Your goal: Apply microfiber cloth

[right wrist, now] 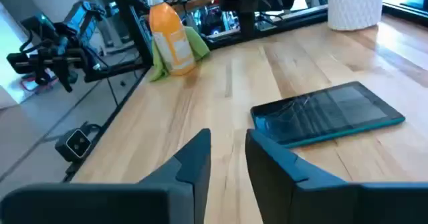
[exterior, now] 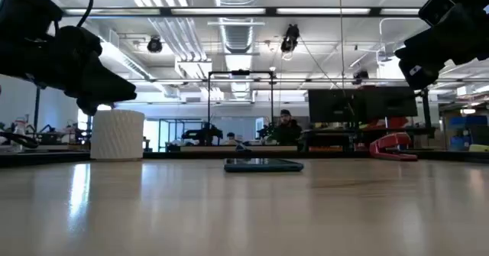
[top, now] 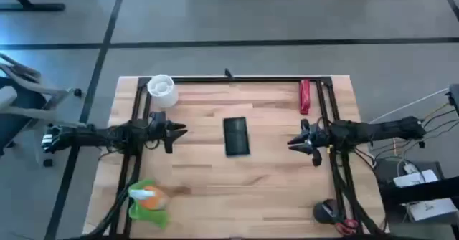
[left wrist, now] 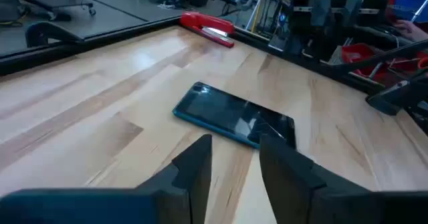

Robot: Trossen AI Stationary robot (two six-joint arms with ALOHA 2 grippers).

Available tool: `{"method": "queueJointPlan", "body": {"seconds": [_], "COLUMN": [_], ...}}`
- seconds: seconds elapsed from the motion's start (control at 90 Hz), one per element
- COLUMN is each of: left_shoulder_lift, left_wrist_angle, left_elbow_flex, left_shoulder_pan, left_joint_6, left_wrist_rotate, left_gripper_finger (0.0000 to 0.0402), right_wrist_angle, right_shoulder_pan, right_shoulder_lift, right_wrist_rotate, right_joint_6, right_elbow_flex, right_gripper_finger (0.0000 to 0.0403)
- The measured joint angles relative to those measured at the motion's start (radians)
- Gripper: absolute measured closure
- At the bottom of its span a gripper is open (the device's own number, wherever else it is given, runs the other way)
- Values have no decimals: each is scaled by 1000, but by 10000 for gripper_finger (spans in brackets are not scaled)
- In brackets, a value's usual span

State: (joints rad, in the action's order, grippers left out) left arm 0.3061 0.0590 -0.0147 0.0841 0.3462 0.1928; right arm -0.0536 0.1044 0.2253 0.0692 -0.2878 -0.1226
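The lime-green microfiber cloth (top: 145,200) lies crumpled at the table's near left corner, under a small orange bottle (top: 151,195); the right wrist view shows the cloth (right wrist: 192,42) behind the bottle (right wrist: 171,38). A black slab (top: 236,136) lies flat at the table's middle. My left gripper (top: 179,132) hovers left of the slab, fingers a little apart, nothing between them. My right gripper (top: 294,142) hovers right of the slab, fingers likewise a little apart and empty.
A white ribbed cup (top: 163,89) stands at the far left. A red stapler (top: 305,96) lies at the far right. A dark object with red parts (top: 333,215) sits at the near right corner. Bare wood surrounds the slab.
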Motion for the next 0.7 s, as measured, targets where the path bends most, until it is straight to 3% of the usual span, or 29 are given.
{"method": "queueJointPlan", "body": {"seconds": [0.344, 0.7], "left_shoulder_lift": [0, 0], "left_wrist_angle": [0, 0], "left_elbow_flex": [0, 0], "left_shoulder_pan": [0, 0], "left_joint_6": [0, 0], "left_wrist_rotate": [0, 0], "left_gripper_finger": [274, 289], "right_wrist_angle": [0, 0], "right_shoulder_pan": [0, 0], "right_shoulder_lift": [0, 0], "right_wrist_rotate": [0, 0], "right_joint_6": [0, 0], "right_elbow_flex": [0, 0], "right_gripper_finger": [335, 359]}}
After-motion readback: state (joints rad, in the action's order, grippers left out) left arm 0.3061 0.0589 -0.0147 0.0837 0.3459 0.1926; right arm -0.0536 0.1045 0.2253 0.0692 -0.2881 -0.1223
